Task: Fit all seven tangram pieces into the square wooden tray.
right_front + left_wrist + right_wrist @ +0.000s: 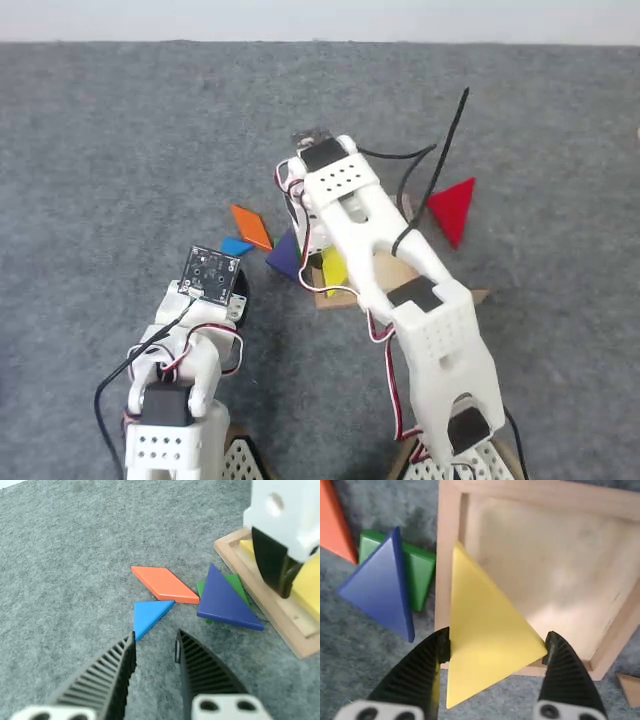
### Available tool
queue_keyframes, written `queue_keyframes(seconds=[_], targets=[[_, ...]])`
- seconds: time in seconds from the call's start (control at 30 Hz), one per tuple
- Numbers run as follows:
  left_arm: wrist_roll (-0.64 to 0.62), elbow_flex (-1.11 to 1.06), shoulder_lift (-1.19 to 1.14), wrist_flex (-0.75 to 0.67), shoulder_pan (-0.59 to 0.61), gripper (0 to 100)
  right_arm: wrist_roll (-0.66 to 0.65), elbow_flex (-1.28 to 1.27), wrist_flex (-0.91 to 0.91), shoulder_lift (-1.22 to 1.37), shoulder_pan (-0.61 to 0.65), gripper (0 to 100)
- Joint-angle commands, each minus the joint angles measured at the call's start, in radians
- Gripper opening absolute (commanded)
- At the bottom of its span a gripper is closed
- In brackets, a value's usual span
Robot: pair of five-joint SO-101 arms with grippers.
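Observation:
My right gripper (495,645) is shut on the big yellow triangle (480,650), which hangs tilted across the near rim of the square wooden tray (451,540). The tray's floor is bare where it shows. A dark blue triangle (225,602) lies partly on a green piece (236,582) just outside the tray (260,600). An orange parallelogram (164,583) and a small light blue triangle (150,616) lie on the carpet beyond my left gripper (155,647), which is open and holds nothing. A red triangle (453,208) lies on the far side of the right arm.
Grey carpet (120,150) covers the table, with free room to the left and at the back. The right arm (400,270) stretches over most of the tray in the high view. A small tan piece (630,689) lies outside the tray's corner.

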State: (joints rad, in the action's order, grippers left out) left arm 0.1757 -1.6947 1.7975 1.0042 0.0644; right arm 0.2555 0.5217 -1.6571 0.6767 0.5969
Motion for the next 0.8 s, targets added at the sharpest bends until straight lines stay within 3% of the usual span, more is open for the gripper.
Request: queue_keyframes(seconds=[0.0,0.23,0.43,0.77], targets=[[0.012,0.012,0.005,0.005,0.006,13,0.008,0.026,0.004,0.002,0.015,15.9],[0.012,0.012,0.005,0.005,0.006,13,-0.031,0.026,0.013,0.018,0.027,16.2],[0.012,0.012,0.005,0.005,0.006,13,-0.026,0.028,0.022,0.019,0.036,26.8],[0.012,0.012,0.005,0.005,0.006,13,-0.021,0.028,0.079,0.019,0.036,27.1]])
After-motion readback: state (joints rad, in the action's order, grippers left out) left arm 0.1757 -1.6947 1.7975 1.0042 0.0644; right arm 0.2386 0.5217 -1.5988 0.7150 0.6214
